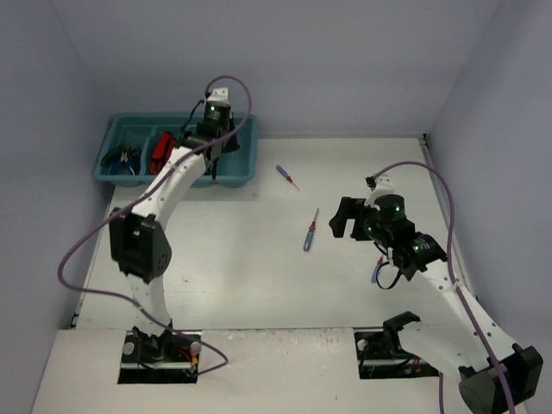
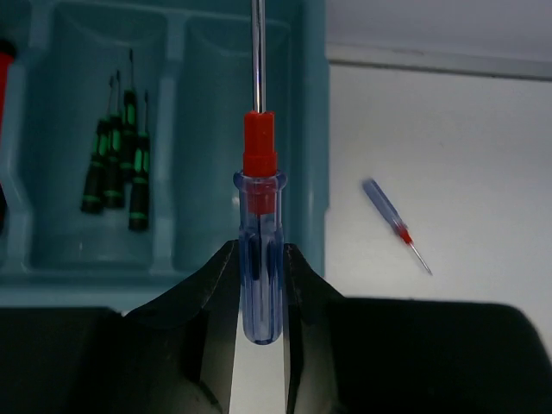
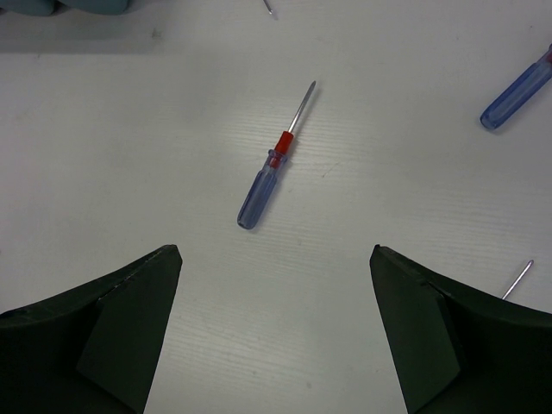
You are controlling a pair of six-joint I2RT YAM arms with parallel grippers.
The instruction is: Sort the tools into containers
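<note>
The teal tray [image 1: 243,164] stands at the far left. My left gripper [image 1: 216,153] hangs over its right-hand compartment, shut on a blue-handled screwdriver with a red collar [image 2: 260,259], shaft pointing away from the wrist camera. Green-handled screwdrivers [image 2: 116,164] lie in the compartment beside it in the tray [image 2: 315,129]. Blue-handled pliers [image 1: 123,158] and red utility knives [image 1: 159,153] fill the left compartments. My right gripper [image 1: 342,220] is open and empty, just right of a blue screwdriver [image 1: 310,231] on the table; in the right wrist view that screwdriver [image 3: 272,172] lies ahead of the gripper [image 3: 274,250].
Another blue screwdriver [image 1: 287,177] lies right of the tray, also in the left wrist view [image 2: 392,222]. One more [image 1: 377,274] lies under my right arm. A blue handle [image 3: 517,90] and a metal tip [image 3: 516,280] show at the right wrist view's right edge.
</note>
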